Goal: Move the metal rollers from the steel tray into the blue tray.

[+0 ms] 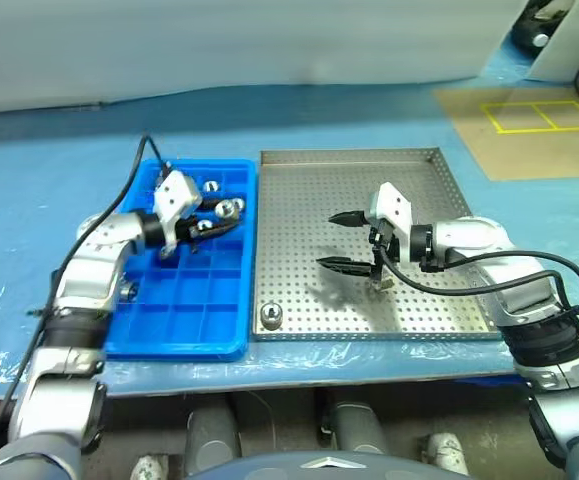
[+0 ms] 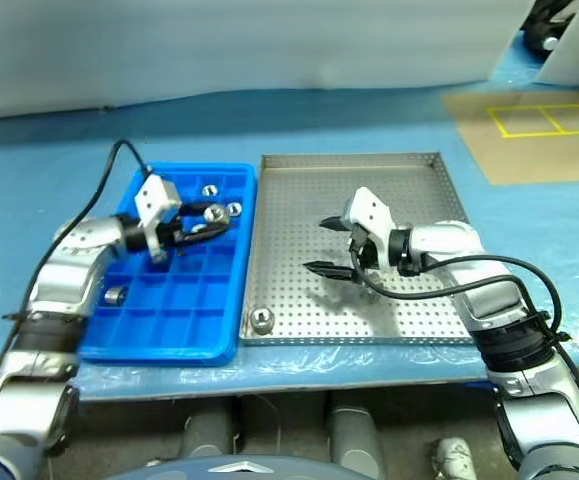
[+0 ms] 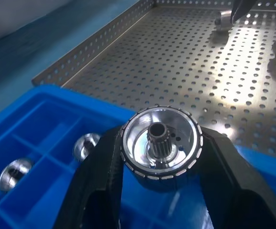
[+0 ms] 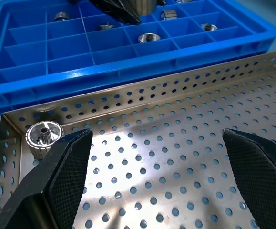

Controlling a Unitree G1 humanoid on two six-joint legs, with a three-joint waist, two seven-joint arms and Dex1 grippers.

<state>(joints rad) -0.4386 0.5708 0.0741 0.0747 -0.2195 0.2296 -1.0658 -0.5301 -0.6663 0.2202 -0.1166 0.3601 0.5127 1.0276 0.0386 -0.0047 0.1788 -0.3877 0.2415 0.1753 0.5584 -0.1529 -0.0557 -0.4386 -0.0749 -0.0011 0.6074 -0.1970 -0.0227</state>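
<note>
One metal roller (image 3: 161, 142) pinched in the left claw (image 1: 212, 218) above the blue tray (image 1: 184, 322).
The right claw (image 1: 343, 241) hangs spread wide over the steel tray (image 1: 299, 190); another roller (image 1: 270, 317) sits in its near-left corner.

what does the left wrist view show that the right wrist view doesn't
Left wrist view: the roller shut between the left gripper's black fingers, its toothed hub and ribbed rim seen close up over the blue tray.

Right wrist view: the right gripper wide open and empty over the steel tray, aimed to the right of a lone roller in the tray's corner, plus several compartments of the blue tray with rollers in them.

Both: the blue tray beside the perforated steel tray, with rollers in each.
</note>
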